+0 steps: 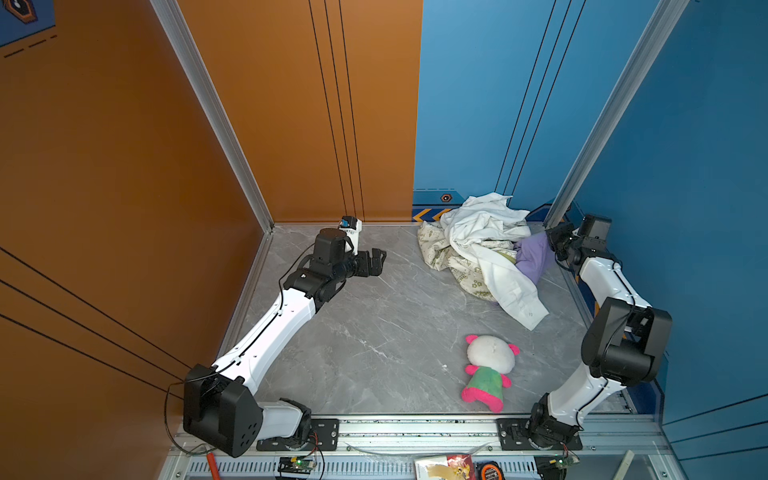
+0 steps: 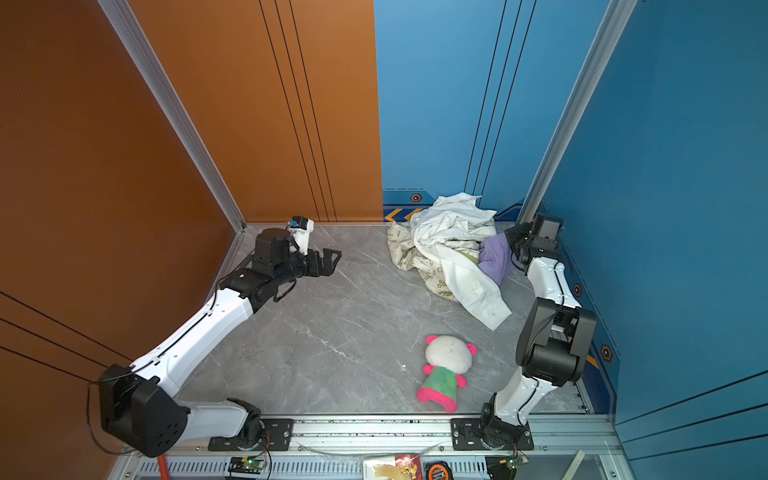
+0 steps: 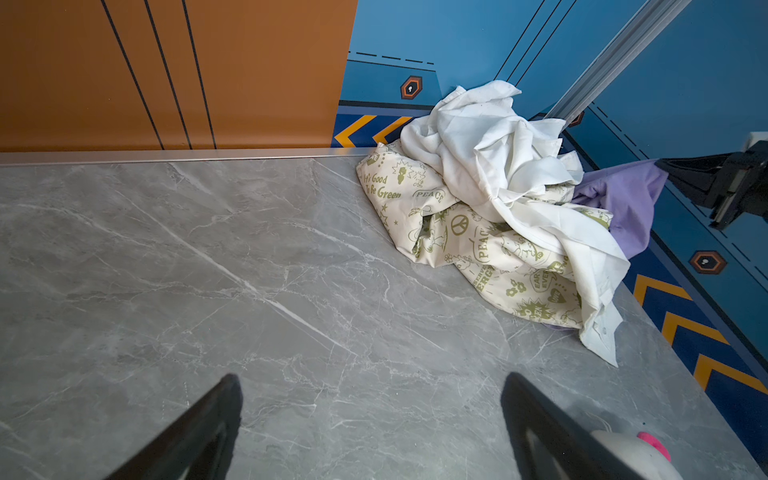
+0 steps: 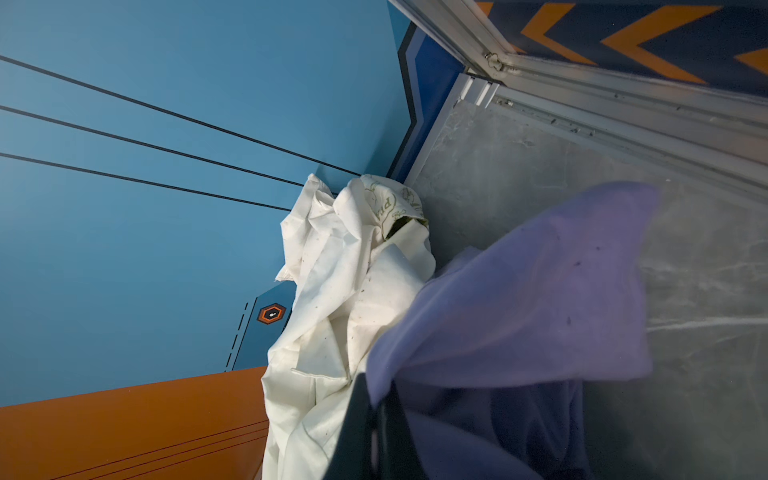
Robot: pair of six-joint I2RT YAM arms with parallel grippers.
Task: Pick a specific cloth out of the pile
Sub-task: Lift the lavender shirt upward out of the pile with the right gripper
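Note:
The lavender cloth (image 1: 534, 257) (image 2: 494, 258) sticks out of the right side of the pile (image 1: 484, 241) (image 2: 449, 245), partly under the white shirt (image 1: 503, 282). My right gripper (image 1: 555, 243) (image 2: 515, 243) is shut on the cloth's far right edge, close to the blue wall. In the right wrist view the cloth (image 4: 519, 299) drapes over the pinched gripper (image 4: 376, 401), with the white shirt (image 4: 332, 291) beside it. My left gripper (image 1: 376, 259) (image 2: 330, 259) (image 3: 370, 377) stands open and holds nothing, over bare floor well to the left of the pile (image 3: 478, 208).
A pink-and-green plush toy (image 1: 490, 370) (image 2: 446, 370) lies on the grey marble floor (image 1: 374, 332) in front of the pile. Orange and blue walls close in the back and sides, with a metal post (image 1: 582, 174) in the back right corner. Small items lie beyond the front rail (image 1: 415, 428).

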